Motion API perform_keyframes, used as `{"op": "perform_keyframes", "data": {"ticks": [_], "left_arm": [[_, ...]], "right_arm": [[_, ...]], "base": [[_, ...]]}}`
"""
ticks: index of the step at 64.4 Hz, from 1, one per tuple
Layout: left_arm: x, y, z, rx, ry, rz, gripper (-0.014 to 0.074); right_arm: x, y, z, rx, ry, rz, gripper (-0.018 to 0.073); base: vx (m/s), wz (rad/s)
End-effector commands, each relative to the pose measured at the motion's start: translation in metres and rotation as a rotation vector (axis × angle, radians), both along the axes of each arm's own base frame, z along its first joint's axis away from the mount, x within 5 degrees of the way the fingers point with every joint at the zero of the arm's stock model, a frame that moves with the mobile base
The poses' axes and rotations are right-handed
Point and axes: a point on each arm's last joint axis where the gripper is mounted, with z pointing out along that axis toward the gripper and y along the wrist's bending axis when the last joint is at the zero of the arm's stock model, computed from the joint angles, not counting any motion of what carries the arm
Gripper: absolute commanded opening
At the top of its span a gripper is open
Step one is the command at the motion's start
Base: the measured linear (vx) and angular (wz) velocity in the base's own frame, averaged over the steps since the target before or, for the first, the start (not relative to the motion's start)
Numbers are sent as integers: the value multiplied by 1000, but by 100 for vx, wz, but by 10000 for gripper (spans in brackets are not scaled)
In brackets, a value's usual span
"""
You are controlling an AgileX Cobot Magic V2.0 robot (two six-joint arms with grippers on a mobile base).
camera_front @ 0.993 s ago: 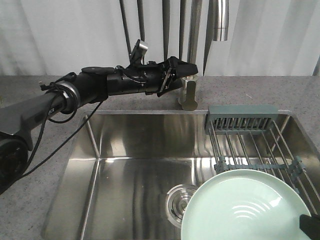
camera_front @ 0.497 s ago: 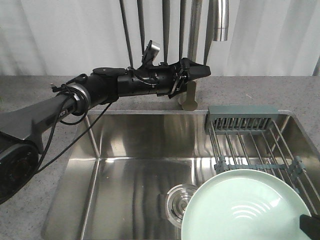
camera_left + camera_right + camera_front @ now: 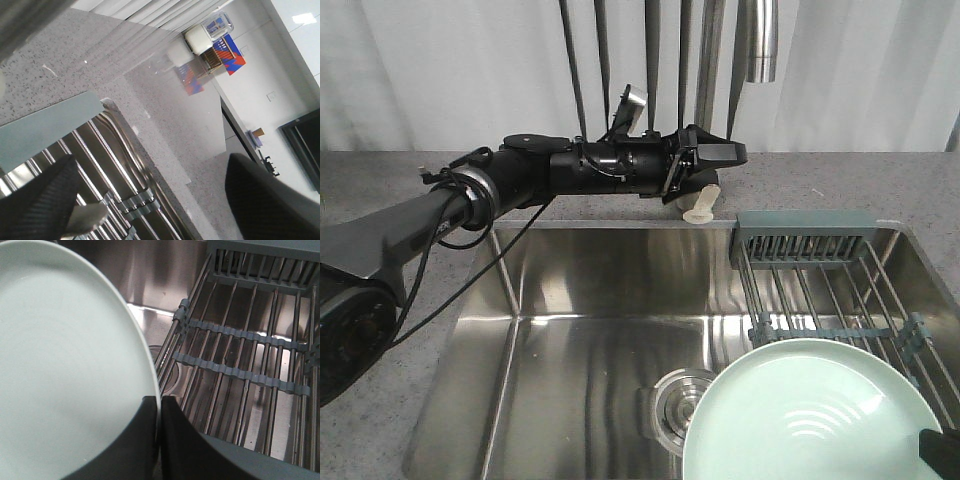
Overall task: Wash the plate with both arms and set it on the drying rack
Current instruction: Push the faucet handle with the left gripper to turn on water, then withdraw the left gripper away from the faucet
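Note:
The pale mint-green plate (image 3: 810, 420) hangs tilted over the sink's front right, its hollow side facing up. My right gripper (image 3: 159, 407) is shut on its rim, one finger on each face; in the front view only a black corner of that gripper (image 3: 942, 455) shows. The drying rack (image 3: 830, 295) of steel rods spans the sink's right side, with its slotted caddy (image 3: 805, 237) at the back. My left gripper (image 3: 708, 160) reaches level across the back counter, just above a beige faucet lever (image 3: 701, 206). In the left wrist view its fingers (image 3: 35, 200) stand wide apart, open.
The steel sink (image 3: 590, 340) has a round drain (image 3: 682, 400) left of the plate. The faucet spout (image 3: 760, 40) stands above the back counter (image 3: 820, 180). No water shows at the spout.
My left arm has swung right and levelled out over the faucet base. The beige lever, upright before, now leans over. The plate and right gripper have stayed put.

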Motion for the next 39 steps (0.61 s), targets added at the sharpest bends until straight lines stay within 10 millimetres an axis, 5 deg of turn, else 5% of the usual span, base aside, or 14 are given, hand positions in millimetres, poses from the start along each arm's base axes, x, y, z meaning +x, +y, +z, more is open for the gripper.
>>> {"op": "perform_keyframes", "data": {"ticks": [1, 20, 39], "left_arm": [[-25, -5, 53, -119, -32, -152, 533], [-4, 42, 70, -150, -20, -53, 375], [6, 127, 94, -103, 32, -22, -8]], "right_arm": [[4, 0, 14, 31, -84, -13, -8], [4, 0, 14, 31, -84, -13, -8], [4, 0, 14, 31, -84, -13, -8]], "base": [[0, 0], [0, 0], [0, 0]]}}
